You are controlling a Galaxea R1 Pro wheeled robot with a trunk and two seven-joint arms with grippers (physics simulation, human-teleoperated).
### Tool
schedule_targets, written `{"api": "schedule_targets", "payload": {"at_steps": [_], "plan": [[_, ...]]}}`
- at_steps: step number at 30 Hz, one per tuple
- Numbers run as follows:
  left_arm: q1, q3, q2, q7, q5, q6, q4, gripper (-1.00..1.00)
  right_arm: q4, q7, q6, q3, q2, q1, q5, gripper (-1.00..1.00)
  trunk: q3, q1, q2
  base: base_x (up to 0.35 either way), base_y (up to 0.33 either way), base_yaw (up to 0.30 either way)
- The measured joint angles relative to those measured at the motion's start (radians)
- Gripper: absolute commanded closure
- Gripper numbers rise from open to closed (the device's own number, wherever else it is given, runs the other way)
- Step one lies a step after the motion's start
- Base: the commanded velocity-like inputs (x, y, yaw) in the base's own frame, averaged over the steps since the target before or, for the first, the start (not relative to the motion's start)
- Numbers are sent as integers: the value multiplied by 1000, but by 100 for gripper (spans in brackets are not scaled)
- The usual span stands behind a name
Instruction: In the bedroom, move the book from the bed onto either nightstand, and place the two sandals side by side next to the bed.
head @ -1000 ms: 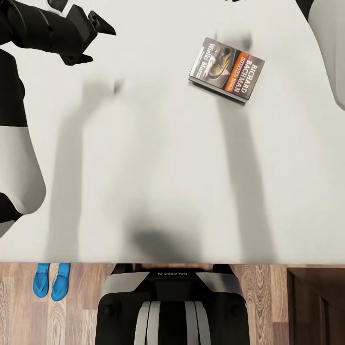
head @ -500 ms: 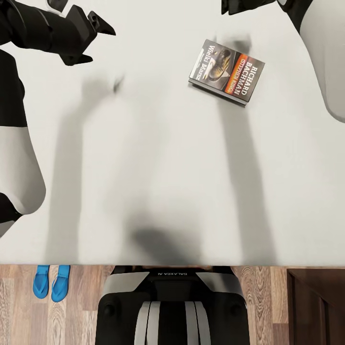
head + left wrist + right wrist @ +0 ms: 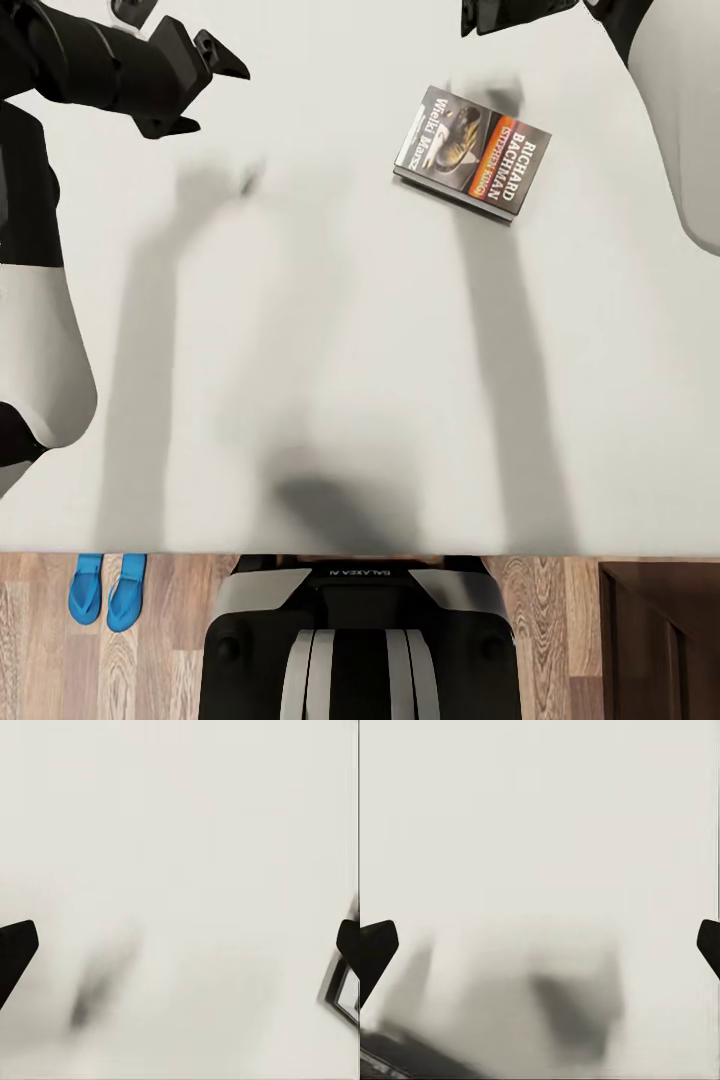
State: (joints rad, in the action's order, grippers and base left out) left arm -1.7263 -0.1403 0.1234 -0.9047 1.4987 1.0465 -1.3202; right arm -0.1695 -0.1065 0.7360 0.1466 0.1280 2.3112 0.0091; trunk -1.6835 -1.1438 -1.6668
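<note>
The book (image 3: 473, 150) lies flat on the bed (image 3: 330, 330), my right gripper (image 3: 500, 12) spread wide above it, my left gripper (image 3: 195, 85) released alongside; both sandals (image 3: 106, 590) sit paired on the floor.

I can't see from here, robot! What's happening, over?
Both grippers open, left, right. Book flat on bed, untouched. Sandals paired on floor. Nothing blocking.

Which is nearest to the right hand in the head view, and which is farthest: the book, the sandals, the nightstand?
From the right hand, at the top edge:
1. The book, just below it on the bed.
2. The nightstand, bottom right corner, on the floor.
3. The sandals, bottom left, on the floor beside the bed.
</note>
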Motion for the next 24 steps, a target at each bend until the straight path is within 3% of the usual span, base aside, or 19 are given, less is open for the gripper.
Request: {"api": "schedule_targets", "payload": {"at_steps": [9, 16, 19, 24], "plan": [[0, -3, 4, -4, 1, 0, 2, -100, -44, 3, 39, -1, 0, 0, 0, -100, 13, 0, 0, 0, 0, 0], [2, -2, 8, -6, 2, 0, 8, -100, -142, 3, 127, -2, 0, -7, -1, -100, 23, 0, 0, 0, 0, 0], [6, 0, 9, -6, 8, 0, 11, -100, -216, 3, 180, -3, 0, -24, 0, -100, 28, 0, 0, 0, 0, 0], [18, 2, 11, -7, 38, 0, 19, -100, -429, 3, 284, -1, 2, -78, 1, -100, 36, 0, 0, 0, 0, 0]]}}
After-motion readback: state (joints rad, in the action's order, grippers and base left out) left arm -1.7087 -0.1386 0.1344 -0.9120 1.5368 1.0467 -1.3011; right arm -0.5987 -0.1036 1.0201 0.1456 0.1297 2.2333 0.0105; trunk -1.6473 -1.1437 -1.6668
